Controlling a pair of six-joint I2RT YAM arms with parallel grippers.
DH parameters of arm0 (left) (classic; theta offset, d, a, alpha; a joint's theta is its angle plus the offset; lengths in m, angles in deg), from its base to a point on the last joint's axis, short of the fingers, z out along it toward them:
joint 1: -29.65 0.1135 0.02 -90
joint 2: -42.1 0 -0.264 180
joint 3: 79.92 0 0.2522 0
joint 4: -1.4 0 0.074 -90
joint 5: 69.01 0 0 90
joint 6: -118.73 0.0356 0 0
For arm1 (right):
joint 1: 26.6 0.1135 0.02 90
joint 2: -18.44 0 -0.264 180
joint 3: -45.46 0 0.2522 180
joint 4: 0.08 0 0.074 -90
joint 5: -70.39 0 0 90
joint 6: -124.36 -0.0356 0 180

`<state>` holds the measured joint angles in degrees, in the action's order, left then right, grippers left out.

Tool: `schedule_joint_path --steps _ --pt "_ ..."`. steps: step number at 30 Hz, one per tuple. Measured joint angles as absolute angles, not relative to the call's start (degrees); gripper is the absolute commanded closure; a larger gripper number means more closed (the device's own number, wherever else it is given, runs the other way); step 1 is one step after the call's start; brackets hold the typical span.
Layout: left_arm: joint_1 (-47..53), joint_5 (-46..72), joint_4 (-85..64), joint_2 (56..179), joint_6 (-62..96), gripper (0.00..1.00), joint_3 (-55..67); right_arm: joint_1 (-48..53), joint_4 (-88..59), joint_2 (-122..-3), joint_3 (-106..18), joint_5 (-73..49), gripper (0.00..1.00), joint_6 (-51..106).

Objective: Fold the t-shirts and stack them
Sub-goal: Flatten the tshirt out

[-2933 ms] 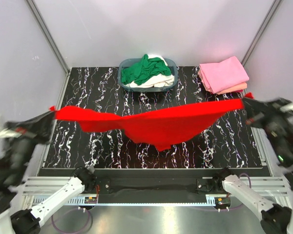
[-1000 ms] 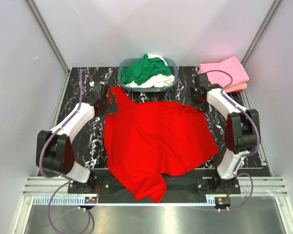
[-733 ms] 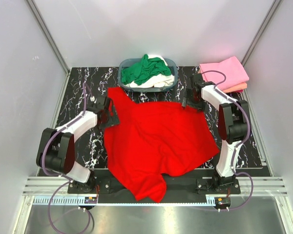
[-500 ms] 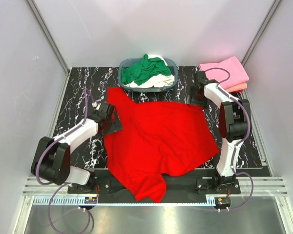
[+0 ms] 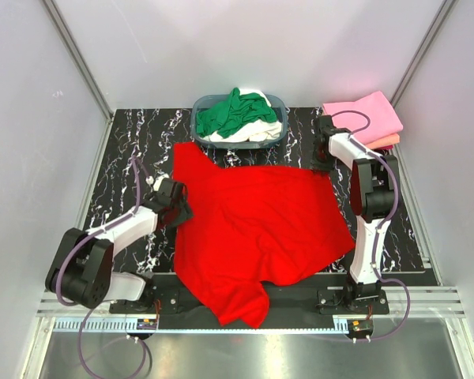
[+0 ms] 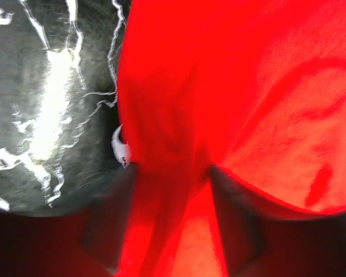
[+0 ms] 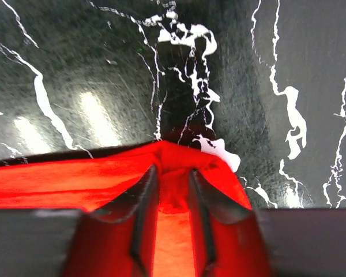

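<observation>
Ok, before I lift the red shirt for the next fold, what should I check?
1. Red shirt spread flat: ok, apart from a few wrinkles.
2. Shirt fully on the table: not ok, a near flap hangs past the front edge.
3. Right gripper holding cloth: ok, the far right corner is pinched between its fingers.
4. Left gripper holding cloth: cannot tell; the left edge lies between its fingers, but the jaws look wide.
5. Pink stack clear of the shirt: ok.

Red t-shirt, black white-veined table
</observation>
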<state>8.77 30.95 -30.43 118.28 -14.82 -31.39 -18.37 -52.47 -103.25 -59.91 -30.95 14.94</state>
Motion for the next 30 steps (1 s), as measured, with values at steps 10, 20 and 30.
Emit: schedule_joint_path --steps 10,20,30 --pt "8.5 31.1 -30.8 122.5 -14.5 1.0 -28.0 -18.4 -54.2 -103.4 -63.9 -31.8 0.82 16.1" --pt "14.8 35.9 -44.6 129.7 -7.6 1.0 -12.5 -18.5 -57.8 -108.2 -73.4 -32.5 0.77 15.3" --pt "14.4 43.3 -56.4 146.3 0.5 0.01 12.4 -21.9 -61.3 -115.5 -84.7 -33.7 0.0 13.0"
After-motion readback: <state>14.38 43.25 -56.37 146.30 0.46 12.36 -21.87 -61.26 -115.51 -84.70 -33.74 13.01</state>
